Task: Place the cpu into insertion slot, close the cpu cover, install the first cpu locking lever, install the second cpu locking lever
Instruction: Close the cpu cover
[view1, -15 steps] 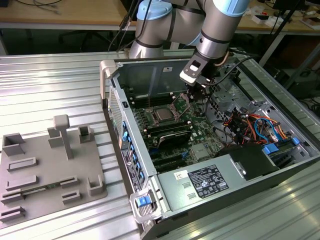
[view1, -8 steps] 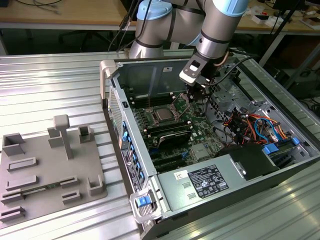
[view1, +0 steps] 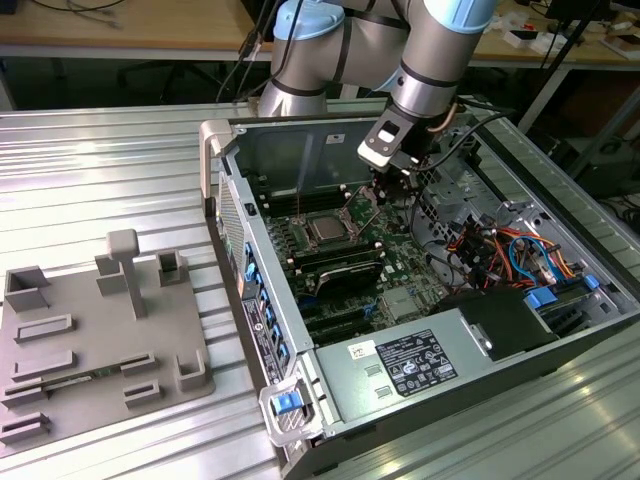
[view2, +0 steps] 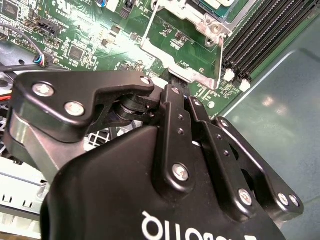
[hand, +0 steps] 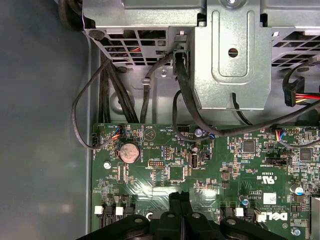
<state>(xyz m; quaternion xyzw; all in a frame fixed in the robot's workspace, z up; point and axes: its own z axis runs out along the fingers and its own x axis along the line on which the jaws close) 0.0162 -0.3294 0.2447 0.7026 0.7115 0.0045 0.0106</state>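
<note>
Hangs inside the open computer case over the green board, with the gripper pinched together and nothing seen between its fingers in the first wrist view. Has the chip lying flat on the board in the socket beside the open shiny metal cover, just to the exterior view's left of the gripper and apart from it.

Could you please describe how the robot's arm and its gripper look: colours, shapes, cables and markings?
The arm has round silver-grey tubes with light blue joint caps, and black cables run along it. The gripper is matte black. It is built of flat linked bars fastened with shiny silver screws, and it has white lettering on its body.
</note>
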